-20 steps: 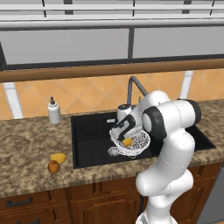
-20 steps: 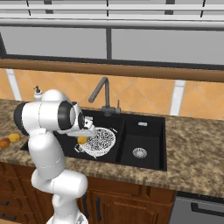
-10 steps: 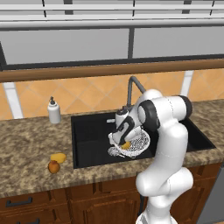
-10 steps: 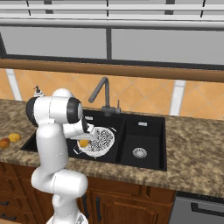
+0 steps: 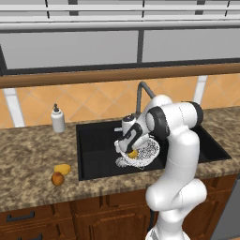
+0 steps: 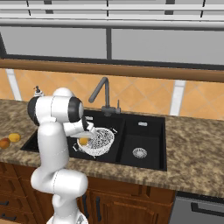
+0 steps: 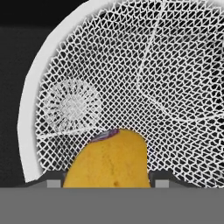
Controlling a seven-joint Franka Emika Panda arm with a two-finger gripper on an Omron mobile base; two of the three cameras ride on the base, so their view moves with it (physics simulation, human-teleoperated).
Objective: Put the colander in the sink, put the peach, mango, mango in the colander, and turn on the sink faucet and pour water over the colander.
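- Colander sits in the sink's left basin, so we count that step done.
- We see our gripper pinching one mango over the mesh.
- Second mango and peach wait on the counter; faucet is dry.

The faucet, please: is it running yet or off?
Off, as far as the pictures show: no water stream falls from the sink faucet spout in either base view, and the sink basins look dry.
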